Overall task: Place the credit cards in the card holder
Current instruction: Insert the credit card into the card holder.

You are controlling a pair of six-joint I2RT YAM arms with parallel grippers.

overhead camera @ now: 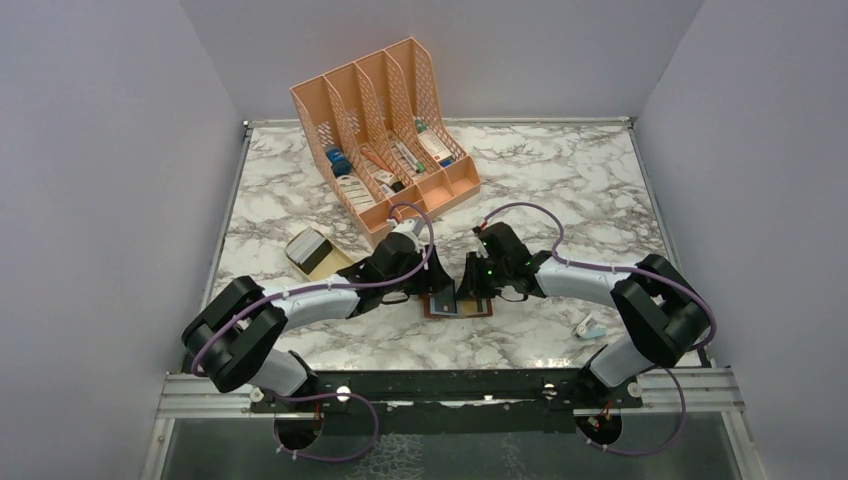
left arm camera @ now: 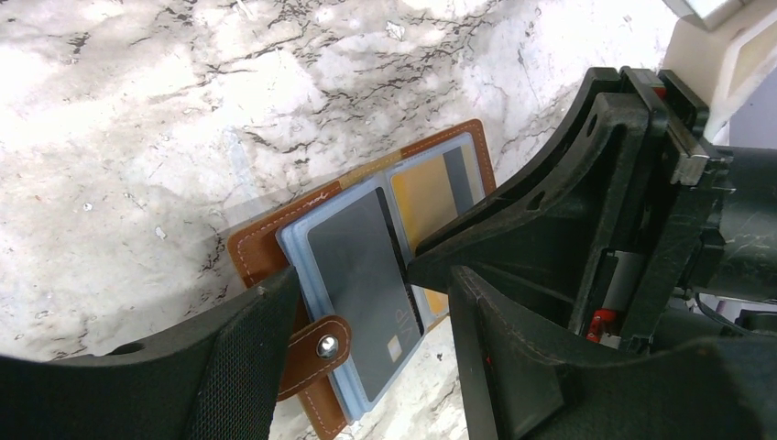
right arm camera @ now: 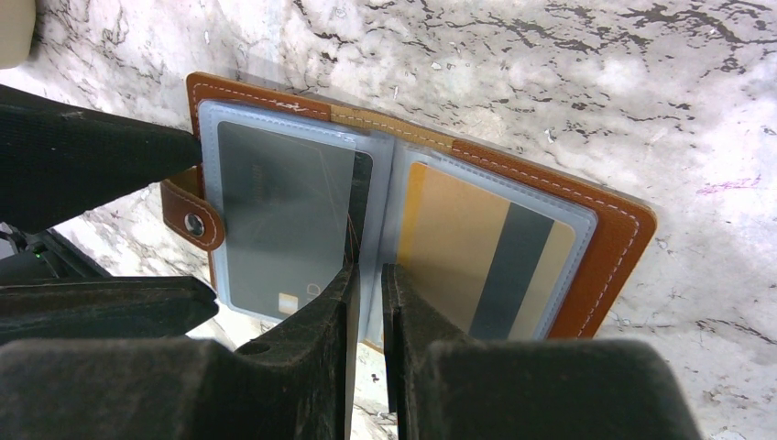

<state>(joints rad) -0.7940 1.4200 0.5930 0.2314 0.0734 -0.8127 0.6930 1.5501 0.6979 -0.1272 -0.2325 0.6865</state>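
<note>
Stitched brown leather-look card holder (right arm camera: 618,247) with glossy clear plastic sleeves (right arm camera: 377,211) — on polished marble-patterned table (right arm camera: 550,73).

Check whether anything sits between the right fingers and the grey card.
Only clear plastic: the grey card lies flat in the wallet, and the right fingers, nearly together at its inner edge, seem to pinch the see-through sleeve lifted over it. The left fingers are at the wallet's outer edge.

One grey credit card (right arm camera: 275,220), one yellow credit card (right arm camera: 449,247), one card holder (right arm camera: 618,247), one organizer (overhead camera: 455,185)
</note>
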